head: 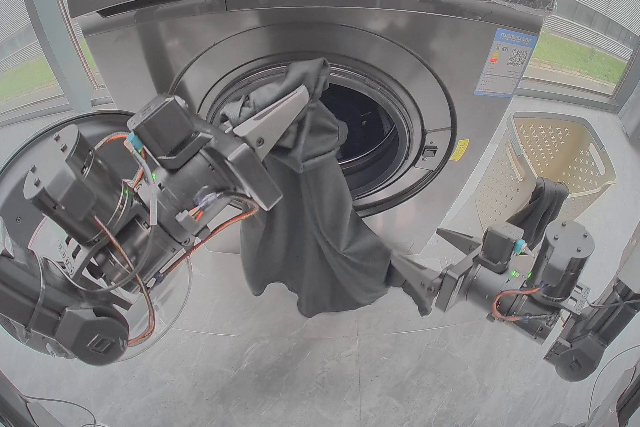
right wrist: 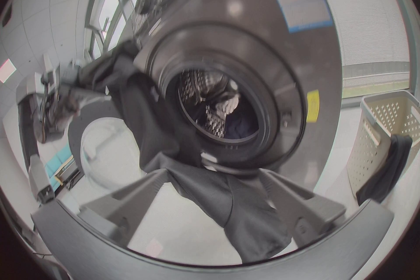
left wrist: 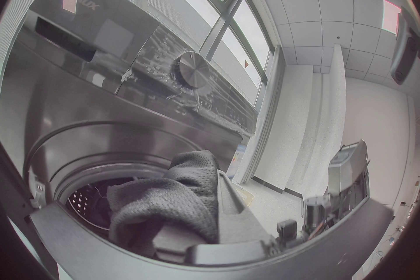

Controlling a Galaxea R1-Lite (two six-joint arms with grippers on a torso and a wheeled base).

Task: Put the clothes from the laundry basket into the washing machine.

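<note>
The dark garment is clenched at its top by the left gripper, at the upper rim of the washing machine door opening. The cloth hangs down past the lip. The left arm angles upward toward the opening. The right gripper, low and roughly level, is spread at the garment's hem, and contact appears likely but is not certain. Another dark piece drapes over the laundry basket rim.
</note>
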